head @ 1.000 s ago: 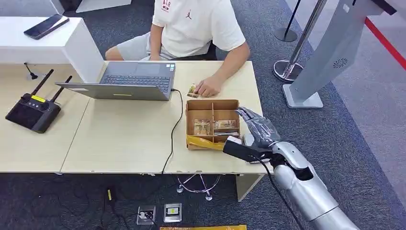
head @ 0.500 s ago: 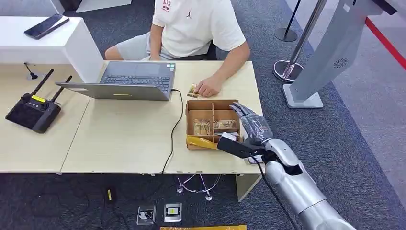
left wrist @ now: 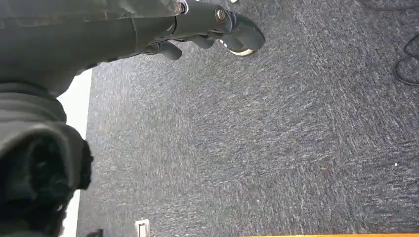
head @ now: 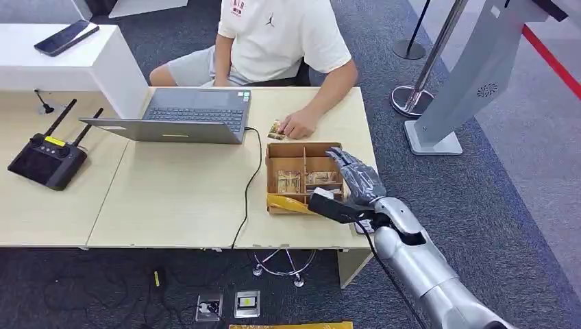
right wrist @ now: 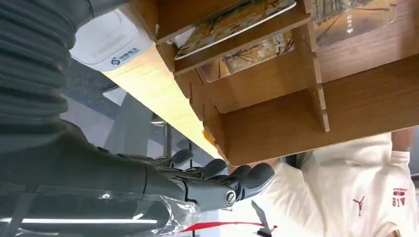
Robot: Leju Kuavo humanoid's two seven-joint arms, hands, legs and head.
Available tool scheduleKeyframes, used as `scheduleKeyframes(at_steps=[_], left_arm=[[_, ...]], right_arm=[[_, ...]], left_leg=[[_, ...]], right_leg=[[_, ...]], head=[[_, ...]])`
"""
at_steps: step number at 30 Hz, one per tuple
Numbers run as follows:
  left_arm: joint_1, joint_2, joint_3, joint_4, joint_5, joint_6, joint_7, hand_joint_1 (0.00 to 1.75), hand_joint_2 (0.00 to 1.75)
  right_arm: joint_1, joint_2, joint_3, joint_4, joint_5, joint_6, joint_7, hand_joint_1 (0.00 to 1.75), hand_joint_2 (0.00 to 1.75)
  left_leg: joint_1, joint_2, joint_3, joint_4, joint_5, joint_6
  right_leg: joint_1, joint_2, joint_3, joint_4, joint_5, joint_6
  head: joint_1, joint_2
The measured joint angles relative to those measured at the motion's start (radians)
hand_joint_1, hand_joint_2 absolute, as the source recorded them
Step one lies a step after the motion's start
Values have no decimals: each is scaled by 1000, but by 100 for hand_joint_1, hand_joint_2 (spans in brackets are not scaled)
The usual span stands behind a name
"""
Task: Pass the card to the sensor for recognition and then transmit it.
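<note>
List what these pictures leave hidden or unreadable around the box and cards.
- Head view: the right robot hand covers the box's right edge, hiding any contact.
- Head view: card print too small to read.
- Head view: the person's hand covers most of a card.
- Right wrist view: cards cut by the edge and dividers.
</note>
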Motion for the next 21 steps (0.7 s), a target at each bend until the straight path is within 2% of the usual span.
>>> scheduleKeyframes(at_steps=[21], left_arm=[[-7, -13, 0, 0, 8, 2, 7, 0, 0]], right_arm=[[-58, 55, 25, 117, 3, -17, -35, 0, 175]], left_leg=[[0, 0, 0, 0, 0, 0]], right_leg=[[0, 0, 0, 0, 0, 0]], head=[[0, 0]])
